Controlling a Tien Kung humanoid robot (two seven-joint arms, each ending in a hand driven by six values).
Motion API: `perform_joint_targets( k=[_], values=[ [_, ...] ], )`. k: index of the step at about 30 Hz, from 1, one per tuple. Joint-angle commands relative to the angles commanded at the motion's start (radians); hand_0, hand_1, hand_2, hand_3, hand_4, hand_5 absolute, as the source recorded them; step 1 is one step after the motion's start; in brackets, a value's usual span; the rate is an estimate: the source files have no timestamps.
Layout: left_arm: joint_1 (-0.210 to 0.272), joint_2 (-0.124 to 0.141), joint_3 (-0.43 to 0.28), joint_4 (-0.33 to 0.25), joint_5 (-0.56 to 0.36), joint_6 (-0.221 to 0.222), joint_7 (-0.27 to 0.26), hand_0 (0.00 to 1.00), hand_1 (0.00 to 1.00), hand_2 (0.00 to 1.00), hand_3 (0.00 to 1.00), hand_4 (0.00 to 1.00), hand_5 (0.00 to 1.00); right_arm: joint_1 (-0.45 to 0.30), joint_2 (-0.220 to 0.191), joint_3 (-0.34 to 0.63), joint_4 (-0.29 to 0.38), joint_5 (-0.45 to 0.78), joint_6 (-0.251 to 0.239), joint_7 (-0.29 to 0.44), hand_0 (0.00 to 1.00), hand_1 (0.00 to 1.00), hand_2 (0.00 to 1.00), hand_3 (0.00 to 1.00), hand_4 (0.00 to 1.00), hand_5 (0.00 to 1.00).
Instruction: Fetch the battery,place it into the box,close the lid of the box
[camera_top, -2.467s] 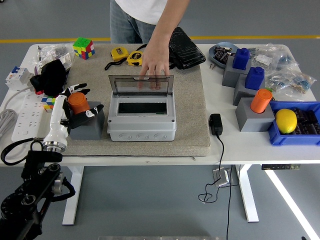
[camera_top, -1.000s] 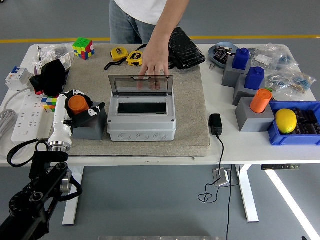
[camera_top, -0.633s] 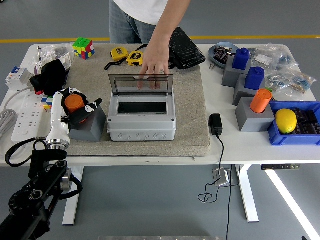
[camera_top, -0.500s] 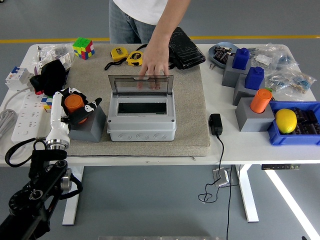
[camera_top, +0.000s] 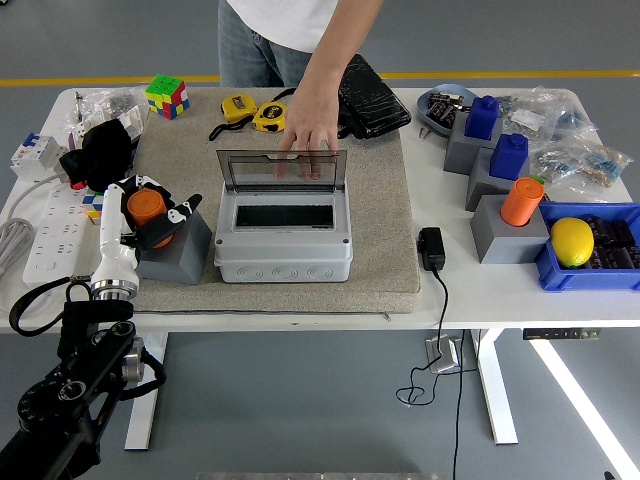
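An orange cylindrical battery (camera_top: 145, 206) stands at the top of a grey holder block (camera_top: 181, 256) on the table's left. My left hand (camera_top: 151, 216) is wrapped around it, fingers curled on both sides. The grey box (camera_top: 284, 246) sits in the middle on a beige mat, its interior open. Its clear lid (camera_top: 283, 170) stands upright at the back, held there by a person's hand (camera_top: 308, 128) reaching from the far side. My right arm is out of view.
A second orange battery (camera_top: 521, 201) and two blue ones (camera_top: 483, 117) stand on grey blocks at the right, beside a blue bin (camera_top: 552, 273) holding a lemon (camera_top: 572, 241). A black adapter (camera_top: 432, 248) lies right of the mat. A power strip (camera_top: 45, 235) lies at the left edge.
My left hand moved in from beside the holder and its fingers curled around the orange battery, which has shifted slightly left. The person's hand and the lid stay in place.
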Motion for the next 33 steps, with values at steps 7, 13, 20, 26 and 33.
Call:
perform_joint_targets(
  k=[7,13,20,26,33],
  values=[
    [-0.008,-0.001,0.000,-0.012,-0.004,0.014,-0.007,0.151,0.189,0.217,0.202,0.998,0.139,0.003,0.001,0.002,0.000,-0.002,0.000,0.000,0.816,0.770,0.751,0.792,0.998,0.998],
    [-0.008,-0.001,0.003,-0.027,-0.002,0.020,-0.008,0.151,0.188,0.217,0.201,0.998,0.146,0.002,0.001,0.008,0.000,-0.006,0.000,-0.001,0.816,0.770,0.750,0.793,0.998,0.998],
    [-0.002,0.016,0.011,-0.131,0.108,0.064,0.042,0.143,0.174,0.202,0.188,0.998,0.144,0.006,0.001,0.018,0.000,-0.011,0.000,-0.001,0.816,0.770,0.751,0.793,0.998,0.998],
    [-0.002,0.047,0.031,-0.255,0.330,0.086,0.178,0.082,0.098,0.131,0.117,0.940,0.101,0.007,0.002,0.033,0.000,-0.022,0.000,-0.002,0.816,0.770,0.751,0.793,0.998,0.998],
    [-0.015,0.078,0.060,-0.320,0.589,0.110,0.305,0.032,0.043,0.080,0.076,0.858,0.069,0.011,0.002,0.041,0.000,-0.027,-0.001,-0.001,0.816,0.770,0.751,0.793,0.998,0.998]
  ],
)
